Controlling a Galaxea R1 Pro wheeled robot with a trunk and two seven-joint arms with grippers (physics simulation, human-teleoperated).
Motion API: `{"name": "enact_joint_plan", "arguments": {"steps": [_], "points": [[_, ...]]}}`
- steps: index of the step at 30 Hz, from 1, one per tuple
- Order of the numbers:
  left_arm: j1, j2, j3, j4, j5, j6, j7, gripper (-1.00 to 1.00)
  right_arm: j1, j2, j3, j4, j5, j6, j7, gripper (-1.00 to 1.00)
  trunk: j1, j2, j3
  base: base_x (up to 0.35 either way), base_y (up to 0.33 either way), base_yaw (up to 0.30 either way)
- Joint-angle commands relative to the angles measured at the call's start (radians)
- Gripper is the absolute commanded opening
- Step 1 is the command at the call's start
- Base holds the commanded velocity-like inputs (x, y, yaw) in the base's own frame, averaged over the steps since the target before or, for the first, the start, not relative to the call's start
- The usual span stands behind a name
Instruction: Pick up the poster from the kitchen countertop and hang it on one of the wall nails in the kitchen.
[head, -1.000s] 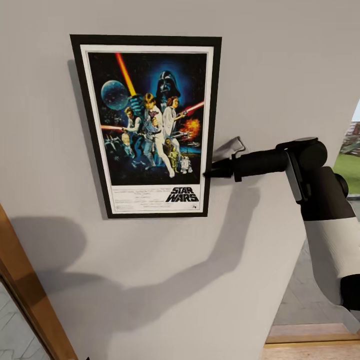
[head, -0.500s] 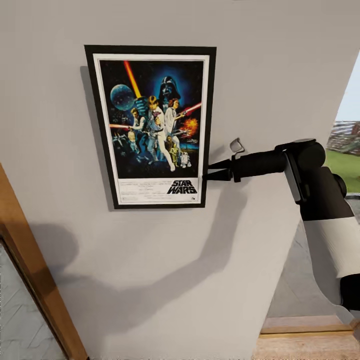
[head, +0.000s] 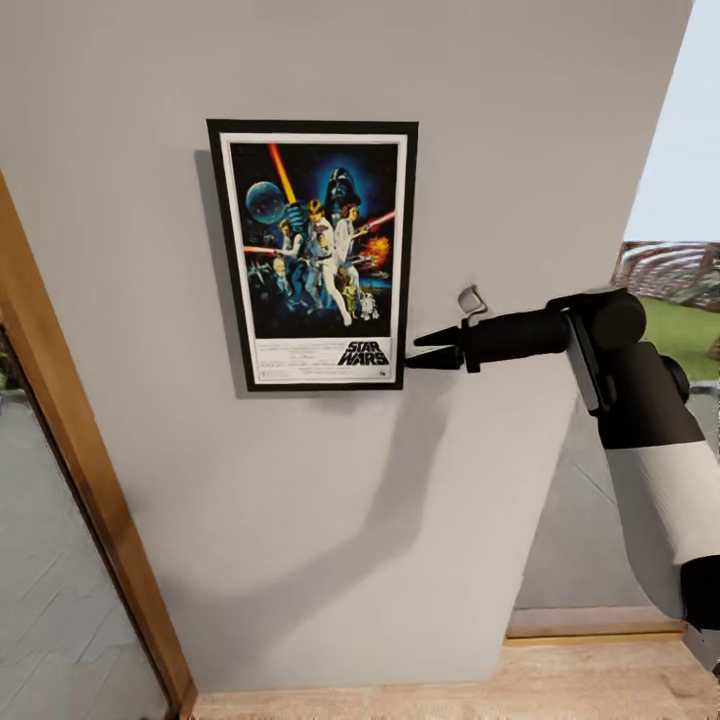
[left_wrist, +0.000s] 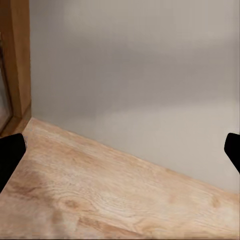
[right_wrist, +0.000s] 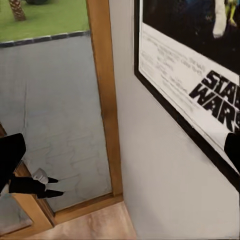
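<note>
1. Poster (head: 315, 255) flat against the grey wall (head: 300, 520), upright, portrait way, logo at the bottom; apparently hung on a nail hidden behind it, so no nail on view.
2. Right claw (head: 418, 349) level with the poster's lower right corner, tips just beside the frame's right edge; touching or a hair apart, impossible to tell from the head view.
3. Jaws parted, nothing between them; in the right wrist view the 2 fingers (right_wrist: 11, 152) sit wide at opposite sides, with the poster's lower corner (right_wrist: 200, 95) and bare wall between. Judged a release posture: poster left to carry its own weight.
4. Right arm (head: 620, 400) stretched sideways, roughly parallel to the wall, probably so the claw could hold the frame by its edge without pressing on the face.
5. Small grey hook-like shape (head: 471, 298) just above the claw; what it belongs to and its purpose unclear.
6. Left claw (left_wrist: 120, 150) open and empty, pointing down at a wooden floor (left_wrist: 100, 200) where it meets the wall; idle, kept clear of the work.
7. Wooden door frame (head: 80, 480) to the left of the poster, well apart from it.
8. Task judged essentially done; remaining risk is a snag on the frame as the right claw backs off, which could tilt or unhook the poster.
</note>
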Motion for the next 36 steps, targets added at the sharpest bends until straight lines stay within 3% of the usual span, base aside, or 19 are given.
{"name": "enact_joint_plan", "arguments": {"steps": [1,13,14,18,19,22,25,27,29,31,32,36], "points": [[0.0,0.0,-0.008,0.001,0.01,-0.002,-0.004,1.0,0.01,-0.001,0.001,-0.001,0.001,0.01,0.005,1.0,0.0,-0.001,-0.001,-0.326,0.0,0.0],[0.0,0.0,-0.008,0.001,0.01,-0.001,-0.005,1.0,0.081,-0.002,-0.001,-0.004,0.001,0.008,0.007,1.0,0.0,-0.001,-0.001,-0.13,0.0,0.0],[0.0,0.0,-0.008,0.001,0.01,-0.001,-0.006,1.0,0.121,-0.002,-0.001,-0.004,0.001,0.007,0.007,1.0,0.0,-0.001,-0.001,-0.004,0.0,0.0],[0.0,0.0,-0.008,0.001,0.01,-0.001,-0.006,1.0,0.181,-0.002,-0.001,-0.013,0.001,0.004,0.007,1.0,0.0,-0.001,-0.001,-0.002,0.0,0.0],[0.0,0.0,-0.008,0.001,0.01,0.001,-0.007,1.0,0.377,-0.002,-0.076,-0.051,0.001,-0.126,0.008,1.0,0.0,-0.001,-0.001,0.0,0.0,0.0],[0.0,0.0,-0.008,0.001,0.01,0.001,-0.007,1.0,0.457,-0.002,-0.107,-0.055,0.001,-0.167,0.007,1.0,0.0,-0.001,-0.001,0.0,0.0,0.0],[0.0,0.0,-0.008,0.001,0.01,0.001,-0.007,1.0,0.621,-0.001,-0.167,-0.054,0.001,-0.275,0.007,1.0,0.0,-0.001,-0.001,0.0,0.0,0.0],[0.0,0.0,-0.008,0.001,0.01,0.001,-0.007,1.0,0.681,-0.001,-0.186,-0.049,0.001,-0.316,0.006,1.0,0.0,-0.001,-0.001,0.0,0.0,0.0],[0.0,0.0,-0.008,0.001,0.009,0.001,-0.007,1.0,0.797,0.0,-0.224,-0.015,0.001,-0.402,0.004,1.0,0.0,-0.001,-0.001,0.0,0.0,0.0],[0.0,0.0,-0.008,0.001,0.01,0.001,-0.007,1.0,0.864,0.001,-0.244,0.033,0.001,-0.472,0.004,1.0,0.0,-0.001,-0.001,0.0,0.0,0.0],[0.0,0.0,-0.008,0.001,0.01,0.001,-0.007,1.0,0.896,0.002,-0.252,0.077,0.001,-0.515,0.004,1.0,0.0,-0.001,-0.001,0.0,0.0,0.0],[0.0,0.0,-0.008,0.001,0.01,0.001,-0.006,1.0,0.936,0.002,-0.262,0.214,0.002,-0.591,0.001,1.0,0.0,-0.001,-0.001,0.0,0.0,0.0]]}}
